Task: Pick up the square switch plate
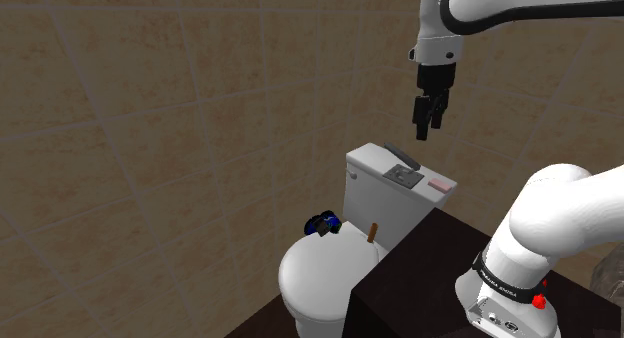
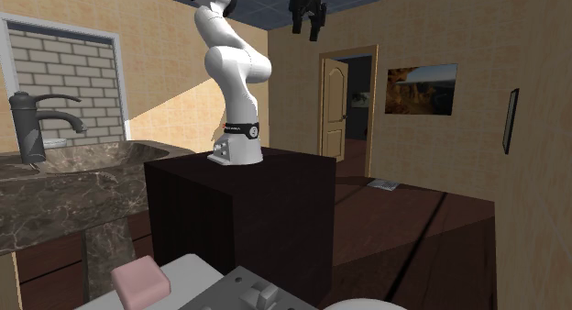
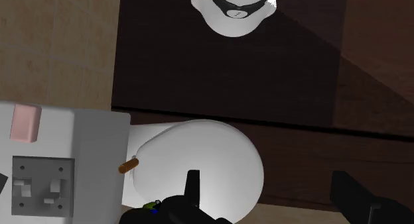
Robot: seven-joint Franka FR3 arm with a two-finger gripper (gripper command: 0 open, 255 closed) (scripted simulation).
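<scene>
Well below the tool (image 1: 427,134) lies switch plate (image 1: 403,173); untouched.

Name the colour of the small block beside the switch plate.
The block is pale pink, seen best in the wrist view.

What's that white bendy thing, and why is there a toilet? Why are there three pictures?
The white bendy thing is a robot arm standing on a dark box. Its black hand has two fingers, open now, holding nothing. One picture looks from beside the arm, one from by the toilet tank, and one from a camera on the hand, looking down. Below is a white toilet. On its tank lie a grey square switch plate, which the robot should pick up, and a small pink block. A little brown stick lies at the toilet lid's edge.
</scene>
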